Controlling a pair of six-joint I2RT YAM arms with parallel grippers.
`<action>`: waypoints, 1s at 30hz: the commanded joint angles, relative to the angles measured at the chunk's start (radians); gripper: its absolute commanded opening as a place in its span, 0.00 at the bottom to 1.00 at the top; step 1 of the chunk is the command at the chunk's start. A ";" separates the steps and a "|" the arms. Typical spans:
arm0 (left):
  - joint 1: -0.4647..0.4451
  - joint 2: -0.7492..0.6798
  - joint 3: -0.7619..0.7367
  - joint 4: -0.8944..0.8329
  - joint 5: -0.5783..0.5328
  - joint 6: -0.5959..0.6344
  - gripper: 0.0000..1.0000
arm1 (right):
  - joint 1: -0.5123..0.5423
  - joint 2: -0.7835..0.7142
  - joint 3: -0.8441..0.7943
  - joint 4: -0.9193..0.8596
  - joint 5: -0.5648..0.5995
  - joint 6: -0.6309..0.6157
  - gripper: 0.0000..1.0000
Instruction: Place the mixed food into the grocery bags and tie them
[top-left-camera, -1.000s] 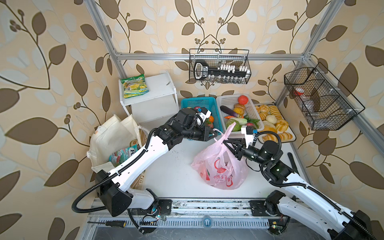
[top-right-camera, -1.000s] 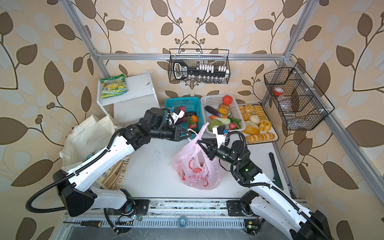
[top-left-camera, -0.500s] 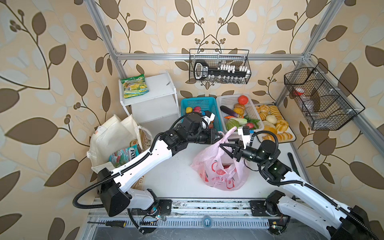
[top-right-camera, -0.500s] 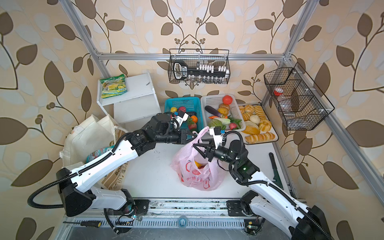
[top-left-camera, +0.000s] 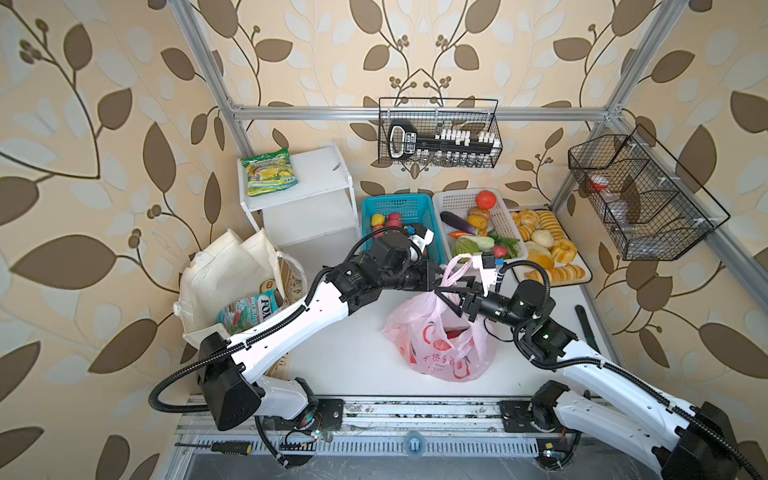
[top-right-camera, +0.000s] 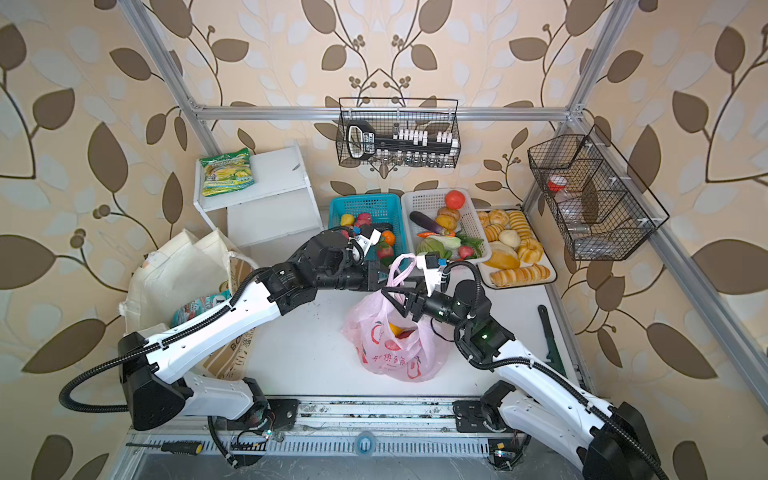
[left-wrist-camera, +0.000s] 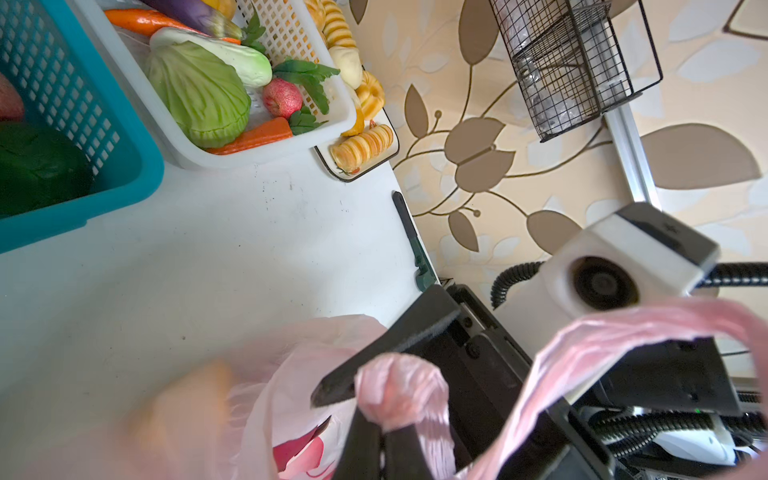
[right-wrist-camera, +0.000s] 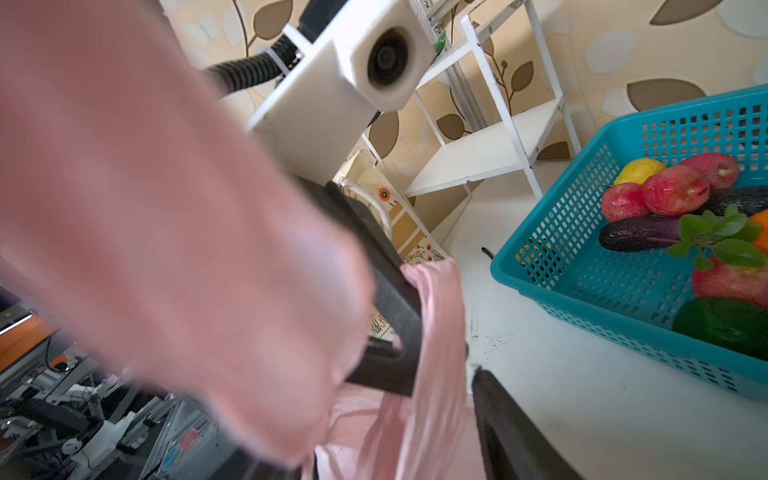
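The pink plastic grocery bag (top-left-camera: 436, 349) (top-right-camera: 395, 353) sits mid-table with red and orange toy fruit (top-right-camera: 397, 330) showing through it. My left gripper (top-left-camera: 436, 280) (left-wrist-camera: 384, 444) is shut on a twisted bunch of the bag's handle (left-wrist-camera: 399, 386). My right gripper (top-left-camera: 453, 297) (right-wrist-camera: 415, 436) faces it, open, and a handle strand (right-wrist-camera: 436, 332) hangs between its fingers. The other handle loop (top-left-camera: 455, 266) stands up over them. The cream tote (top-left-camera: 224, 274) stands at the left, holding a teal-red packet (top-left-camera: 249, 311) and a can (top-left-camera: 268, 285). More toy fruit (top-left-camera: 388, 220) lies in the teal basket (top-left-camera: 399, 199).
A green-yellow packet (top-left-camera: 270, 172) lies on the white shelf (top-left-camera: 316, 174). A white basket (top-left-camera: 446, 199) of vegetables and a bread tray (top-left-camera: 584, 270) stand at the back right. A dark tool (top-left-camera: 586, 328) lies by the right edge. Wire baskets (top-left-camera: 440, 133) hang on the frame.
My right gripper has opened, letting go its pinch on the handle. My left gripper has come down and rightward to meet it over the bag, still shut on the handle.
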 joint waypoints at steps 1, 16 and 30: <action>-0.015 0.007 -0.003 0.062 0.012 -0.021 0.00 | 0.009 -0.001 0.032 0.035 0.073 0.026 0.61; -0.016 -0.030 0.010 -0.014 -0.077 0.034 0.00 | 0.010 -0.111 -0.019 -0.042 0.321 0.075 0.35; -0.012 -0.111 -0.009 -0.059 -0.158 0.087 0.00 | 0.009 -0.123 -0.022 -0.062 0.333 0.079 0.21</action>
